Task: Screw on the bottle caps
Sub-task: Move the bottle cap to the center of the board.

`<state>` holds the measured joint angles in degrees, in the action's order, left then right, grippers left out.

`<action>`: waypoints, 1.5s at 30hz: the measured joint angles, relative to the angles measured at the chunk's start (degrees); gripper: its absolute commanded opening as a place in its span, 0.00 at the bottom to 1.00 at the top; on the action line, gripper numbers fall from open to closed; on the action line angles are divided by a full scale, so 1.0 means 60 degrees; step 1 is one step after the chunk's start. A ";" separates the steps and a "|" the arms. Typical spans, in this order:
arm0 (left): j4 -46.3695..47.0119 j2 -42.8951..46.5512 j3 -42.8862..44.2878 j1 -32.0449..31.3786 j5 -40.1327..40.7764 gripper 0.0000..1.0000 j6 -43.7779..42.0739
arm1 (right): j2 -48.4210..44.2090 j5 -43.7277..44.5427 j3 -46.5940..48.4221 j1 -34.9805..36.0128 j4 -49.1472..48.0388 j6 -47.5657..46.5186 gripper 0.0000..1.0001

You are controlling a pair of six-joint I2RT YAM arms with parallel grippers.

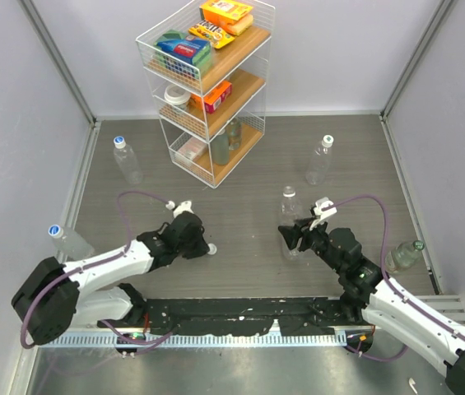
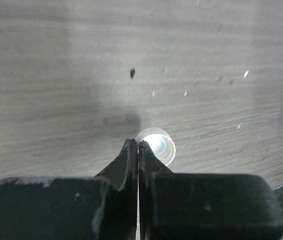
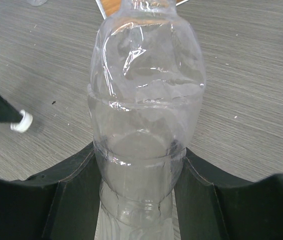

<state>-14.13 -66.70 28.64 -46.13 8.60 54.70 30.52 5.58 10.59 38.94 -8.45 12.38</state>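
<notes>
A small white bottle cap (image 2: pixel 156 145) is held above the grey table. My left gripper (image 2: pixel 137 142) is shut, its fingertips pinching the cap's left rim between them. In the top view the cap (image 1: pixel 212 248) sits at that gripper's (image 1: pixel 202 244) tip. A clear ribbed bottle (image 3: pixel 146 100) stands upright between the fingers (image 3: pixel 76 180) of my right gripper (image 3: pixel 141 175), which press its lower body on both sides. The top view shows this bottle (image 1: pixel 289 207) near the table's middle, its neck bare, and my right gripper (image 1: pixel 291 239).
A white wire shelf (image 1: pixel 207 82) with boxes and jars stands at the back. Capped bottles stand at the back left (image 1: pixel 127 162) and back right (image 1: pixel 318 160). Another bottle (image 1: pixel 69 241) is at the left wall and one (image 1: pixel 403 255) at the right wall.
</notes>
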 measured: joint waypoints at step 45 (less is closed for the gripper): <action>-0.8426 -0.7832 0.6244 0.4018 0.7315 0.00 -0.0882 | -0.1020 0.0127 0.0004 0.0000 0.0142 -0.0113 0.36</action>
<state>-64.69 -113.69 66.11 -22.02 52.49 49.41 24.40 6.35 10.61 38.94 -7.60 11.70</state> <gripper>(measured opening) 0.009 0.557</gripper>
